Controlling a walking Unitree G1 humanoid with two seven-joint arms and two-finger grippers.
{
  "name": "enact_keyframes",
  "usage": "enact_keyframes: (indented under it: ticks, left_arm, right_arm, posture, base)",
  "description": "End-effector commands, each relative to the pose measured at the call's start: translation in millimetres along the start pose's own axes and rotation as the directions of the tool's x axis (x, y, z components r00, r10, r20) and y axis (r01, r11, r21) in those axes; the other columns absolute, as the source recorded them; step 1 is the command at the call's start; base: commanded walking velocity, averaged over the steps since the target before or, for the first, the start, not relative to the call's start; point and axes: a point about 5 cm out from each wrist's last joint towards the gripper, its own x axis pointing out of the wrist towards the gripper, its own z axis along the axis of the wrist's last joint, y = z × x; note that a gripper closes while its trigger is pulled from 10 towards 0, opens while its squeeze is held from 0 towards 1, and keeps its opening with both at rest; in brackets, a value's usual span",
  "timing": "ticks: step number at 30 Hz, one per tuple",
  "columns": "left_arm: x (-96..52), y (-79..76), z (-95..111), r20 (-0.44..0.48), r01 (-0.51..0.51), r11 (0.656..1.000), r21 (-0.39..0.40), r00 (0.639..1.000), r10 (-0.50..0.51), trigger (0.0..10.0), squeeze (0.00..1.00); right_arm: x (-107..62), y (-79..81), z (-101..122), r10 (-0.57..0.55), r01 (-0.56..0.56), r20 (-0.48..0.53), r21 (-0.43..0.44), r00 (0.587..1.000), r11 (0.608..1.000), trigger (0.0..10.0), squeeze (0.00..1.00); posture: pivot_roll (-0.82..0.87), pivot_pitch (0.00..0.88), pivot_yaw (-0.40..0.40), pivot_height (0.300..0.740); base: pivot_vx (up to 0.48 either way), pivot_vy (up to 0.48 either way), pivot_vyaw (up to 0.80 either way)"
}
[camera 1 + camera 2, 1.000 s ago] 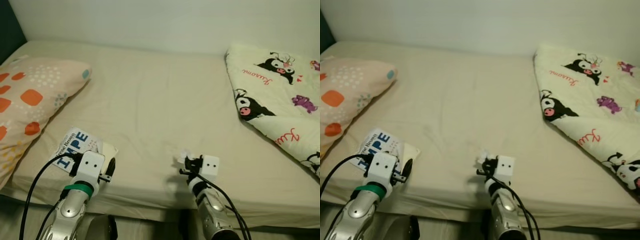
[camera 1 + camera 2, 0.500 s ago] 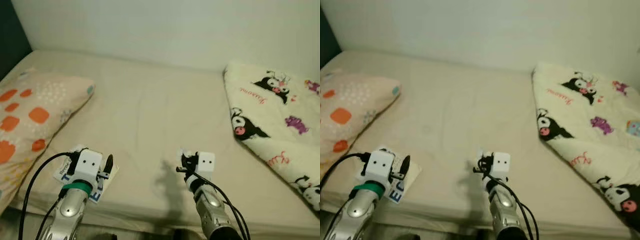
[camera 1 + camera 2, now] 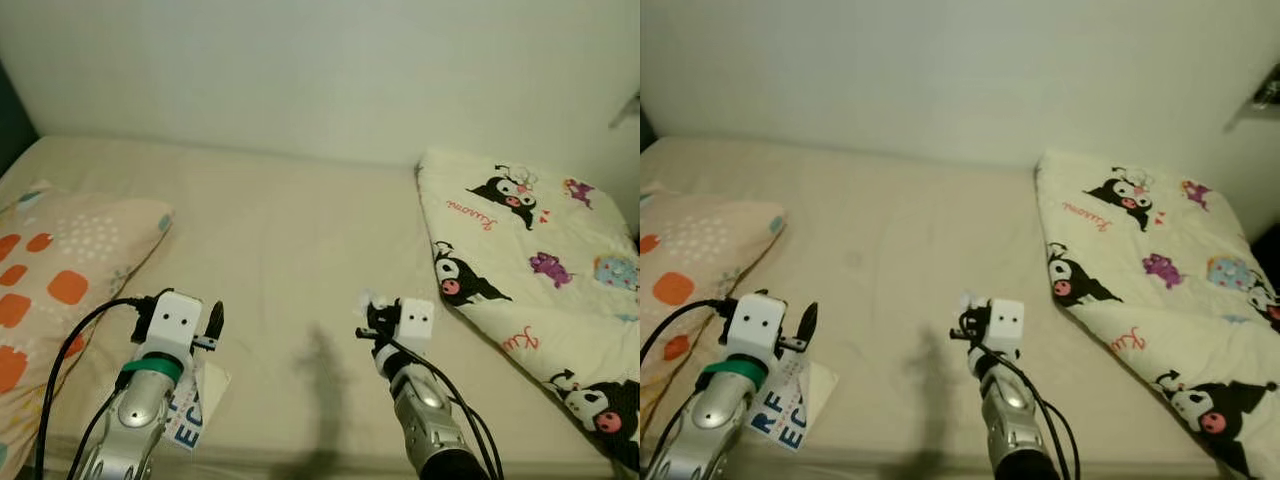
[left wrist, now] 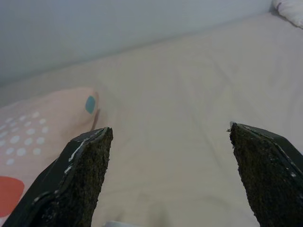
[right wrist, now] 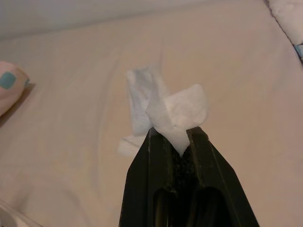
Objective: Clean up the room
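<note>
My right tool (image 5: 176, 142) is clamped tight on a crumpled white tissue (image 5: 165, 111), holding it above the bed (image 3: 300, 230), over the bare sheet between the spotted pillow (image 3: 60, 270) and the cartoon-print blanket (image 3: 530, 260). Grip sits on one corner only; the rest of the tissue flares loose past the fingertips. Judgement: keep the pinch firm and carry it slowly to wherever rubbish goes, no bin in sight yet. My left tool (image 4: 170, 175) hangs wide open, holding nothing, just above a printed leaflet (image 3: 785, 415) lying near the bed's front edge. That is likely the next pick.
</note>
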Motion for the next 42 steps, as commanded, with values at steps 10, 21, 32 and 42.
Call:
enact_keyframes:
  ticks: [10,21,32,42]
  left_arm:
    - [-0.2,-7.2,-7.3,-0.029,0.036,0.999,0.013,0.999,-0.036,10.0,0.0]
    - [1.7,-11.6,-9.4,-0.029,0.039,0.999,0.01,0.999,-0.039,10.0,0.0]
    - [-1.9,-13.9,-14.6,-0.038,0.033,0.999,0.007,0.999,-0.033,10.0,0.0]
    - [-4.9,-12.0,-17.1,-0.044,0.022,1.0,0.01,0.999,-0.022,10.0,0.0]
  right_arm:
    - [-9.4,-11.3,-12.2,-0.062,0.062,-0.038,-0.01,0.997,0.998,10.0,0.0]
    - [-11.9,-18.1,-13.9,-0.093,0.087,-0.054,-0.096,0.994,0.992,10.0,0.0]
    - [-15.2,-21.6,-19.9,-0.097,0.09,-0.099,-0.074,0.99,0.993,10.0,0.0]
    - [-16.0,-23.7,-20.3,-0.1,0.091,-0.107,-0.083,0.989,0.992,10.0,0.0]
  posture:
    - [0.06,0.0,-0.024,0.74]
    - [0.03,0.0,-0.034,0.74]
    - [0.02,0.0,-0.049,0.74]
    - [0.03,0.0,-0.06,0.74]
  base:
    - [0.0,0.0,0.0]
    - [0.0,0.0,0.0]
    - [0.0,0.0,-0.15]
    - [0.0,0.0,-0.8]
